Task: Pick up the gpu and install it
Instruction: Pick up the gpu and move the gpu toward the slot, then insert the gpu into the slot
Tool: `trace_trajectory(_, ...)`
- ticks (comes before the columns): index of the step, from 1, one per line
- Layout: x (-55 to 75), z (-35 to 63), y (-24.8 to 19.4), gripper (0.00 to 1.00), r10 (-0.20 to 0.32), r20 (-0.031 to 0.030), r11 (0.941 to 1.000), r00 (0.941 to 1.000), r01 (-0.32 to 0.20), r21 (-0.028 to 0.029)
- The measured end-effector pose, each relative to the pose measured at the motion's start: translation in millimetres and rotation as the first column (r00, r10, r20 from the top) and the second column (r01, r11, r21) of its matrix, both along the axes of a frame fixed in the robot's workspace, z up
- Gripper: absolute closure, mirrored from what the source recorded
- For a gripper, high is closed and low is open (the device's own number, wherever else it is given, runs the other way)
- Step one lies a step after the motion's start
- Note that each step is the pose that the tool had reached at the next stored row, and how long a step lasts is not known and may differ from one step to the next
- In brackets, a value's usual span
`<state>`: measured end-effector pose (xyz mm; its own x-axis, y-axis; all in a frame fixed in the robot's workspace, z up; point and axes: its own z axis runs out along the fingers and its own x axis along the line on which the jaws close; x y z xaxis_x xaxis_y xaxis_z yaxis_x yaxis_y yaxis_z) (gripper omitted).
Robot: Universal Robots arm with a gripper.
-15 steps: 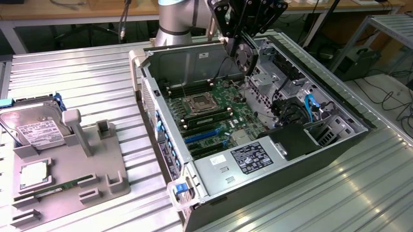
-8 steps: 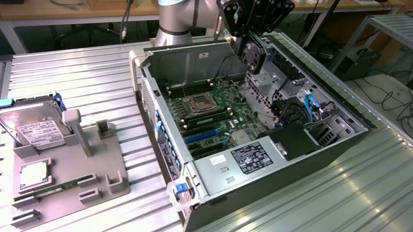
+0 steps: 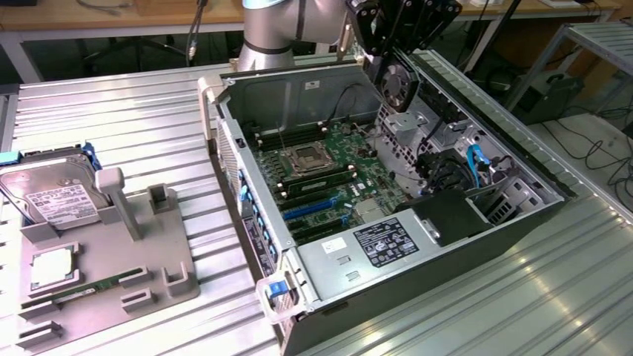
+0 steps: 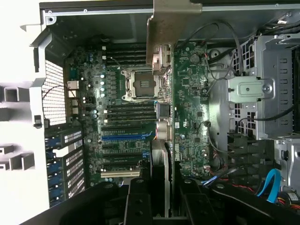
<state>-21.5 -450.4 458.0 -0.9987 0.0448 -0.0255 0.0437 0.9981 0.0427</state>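
The gripper [image 3: 398,46] has its fingers closed on the gpu [image 3: 399,83] and holds it upright above the open computer case [image 3: 296,90]. The case lies on a ribbed metal table [image 3: 129,111]. Beside the case, a grey tray [image 3: 148,259] carries a hard drive [image 3: 52,196]. Behind the case stand wooden desks [image 3: 99,15].

The table [image 3: 138,111] is of ribbed silver metal. On it lies an open computer case [image 3: 416,278] on its side, and beside it, toward the exterior view's left, a grey holder tray [image 3: 148,245].
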Motion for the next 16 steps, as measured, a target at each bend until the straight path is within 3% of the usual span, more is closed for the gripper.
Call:
trace_trajectory(4, 5.4, 0.0, 0.0, 0.72, 0.000, 0.0000, 1.0000, 1.0000, 0.000, -0.0001)
trace_trajectory(16, 5.5, 0.0, 0.0, 0.72, 0.000, 0.0000, 1.0000, 1.0000, 0.000, -0.0001)
